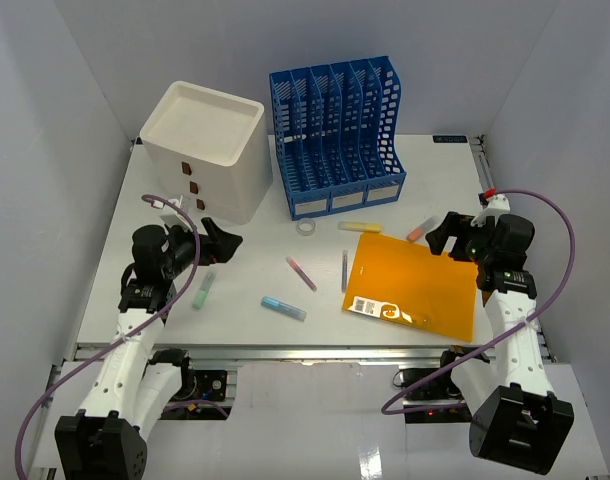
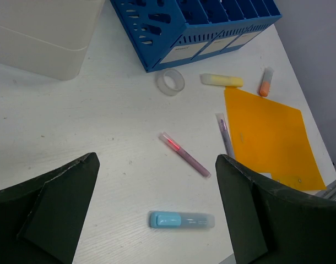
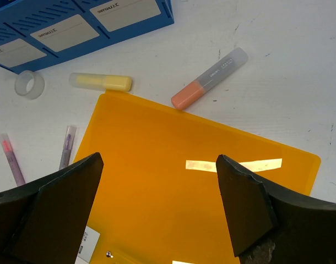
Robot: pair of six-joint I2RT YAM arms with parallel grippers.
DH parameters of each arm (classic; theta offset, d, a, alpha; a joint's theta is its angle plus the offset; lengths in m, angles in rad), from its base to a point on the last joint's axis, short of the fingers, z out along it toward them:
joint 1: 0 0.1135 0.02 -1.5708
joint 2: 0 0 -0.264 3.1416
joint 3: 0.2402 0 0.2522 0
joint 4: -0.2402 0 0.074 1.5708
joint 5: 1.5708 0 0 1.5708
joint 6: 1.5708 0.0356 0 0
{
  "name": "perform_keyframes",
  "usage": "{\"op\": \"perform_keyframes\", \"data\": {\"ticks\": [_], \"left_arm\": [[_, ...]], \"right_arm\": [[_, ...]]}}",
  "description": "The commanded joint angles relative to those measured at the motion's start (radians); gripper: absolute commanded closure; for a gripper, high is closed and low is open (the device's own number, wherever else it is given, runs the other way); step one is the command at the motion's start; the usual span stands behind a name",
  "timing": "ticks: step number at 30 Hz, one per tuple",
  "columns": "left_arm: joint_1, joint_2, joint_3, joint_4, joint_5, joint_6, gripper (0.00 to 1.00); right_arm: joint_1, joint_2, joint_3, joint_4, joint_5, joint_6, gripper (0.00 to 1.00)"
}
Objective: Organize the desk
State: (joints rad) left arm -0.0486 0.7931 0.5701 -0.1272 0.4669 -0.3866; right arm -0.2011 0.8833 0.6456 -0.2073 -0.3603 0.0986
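Left jaws and right jaws both wide, holding nothing. Risks: the orange folder (image 1: 415,285) lies flat by the worktop's (image 1: 255,250) near right corner. Its edge is thin, so jaws likely scrape the surface or slip off. Sliding it could shove the orange highlighter (image 3: 209,77) touching its far edge. Pink pen (image 1: 301,273) rolls if nudged. Worktop: white, flat, rail-edged, lightly scuffed, under both arms.
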Motion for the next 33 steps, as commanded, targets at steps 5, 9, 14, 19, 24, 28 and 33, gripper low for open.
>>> {"op": "perform_keyframes", "data": {"ticks": [5,9,14,19,24,28,33], "left_arm": [[0.003,0.036,0.055,-0.014,-0.019,-0.005,0.02],[0.015,0.062,0.063,-0.010,0.008,0.005,0.02],[0.030,0.107,0.068,-0.016,-0.024,0.025,0.04],[0.091,0.157,0.071,0.009,-0.022,0.054,0.09],[0.149,0.175,0.082,0.067,0.010,0.064,0.08],[0.226,0.250,0.159,0.062,0.093,0.063,0.05],[0.299,0.309,0.203,0.110,0.142,0.045,0.05]], "right_arm": [[-0.004,-0.027,0.016,0.034,-0.154,-0.090,0.10],[-0.003,-0.087,-0.067,0.068,-0.407,-0.274,0.10],[0.005,-0.104,-0.073,-0.032,-0.707,-0.569,0.10],[0.012,-0.038,0.036,-0.076,-0.845,-0.580,0.10],[0.011,0.074,0.133,-0.166,-1.021,-0.646,0.06],[0.011,0.093,0.075,-0.211,-1.028,-0.763,0.02],[0.011,0.009,0.035,-0.183,-1.047,-0.779,0.02]]}}
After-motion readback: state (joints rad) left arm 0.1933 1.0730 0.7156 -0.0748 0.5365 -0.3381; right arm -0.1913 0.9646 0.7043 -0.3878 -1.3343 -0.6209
